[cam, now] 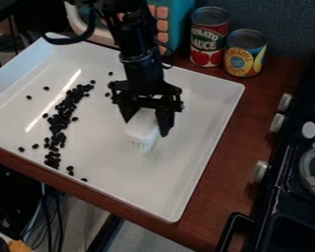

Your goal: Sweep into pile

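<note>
A white brush (140, 129) sits near the frame's centre, clasped between the fingers of the black pincer (145, 127), bristles downward. Black beans (58, 124) form a loose band left of both, within the white tray (193, 162).

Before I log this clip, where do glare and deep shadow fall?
Camera view: a bright streak of glare runs across the white tray, just picture-left of the main trail of black beans; deep shadow sits at lower left, under the wooden counter; the white brush head shows no harsh glare.
</note>
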Motion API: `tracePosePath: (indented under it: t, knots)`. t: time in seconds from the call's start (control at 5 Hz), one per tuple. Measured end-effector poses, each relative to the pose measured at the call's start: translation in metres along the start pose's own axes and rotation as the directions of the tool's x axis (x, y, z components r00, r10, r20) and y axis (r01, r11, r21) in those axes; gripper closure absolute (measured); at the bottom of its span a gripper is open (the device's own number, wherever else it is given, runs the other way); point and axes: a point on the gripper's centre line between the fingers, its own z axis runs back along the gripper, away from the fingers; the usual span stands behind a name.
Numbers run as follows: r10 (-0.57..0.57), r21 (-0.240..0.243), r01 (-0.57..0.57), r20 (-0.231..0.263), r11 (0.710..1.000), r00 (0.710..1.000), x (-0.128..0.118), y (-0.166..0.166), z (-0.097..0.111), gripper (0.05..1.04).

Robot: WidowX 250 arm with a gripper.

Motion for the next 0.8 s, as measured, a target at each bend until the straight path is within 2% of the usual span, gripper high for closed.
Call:
tracePosePath:
  t: [0.6, 0.8]
  knots:
    - [0.052, 0.037, -0.052, -0.008, 0.998, 0.999, 0.033, -0.012, -0.029, 0.322]
    - [0.062, 0.046, -0.062, 0.008, 0.997, 0.998, 0.046, -0.015, -0.031, 0.322]
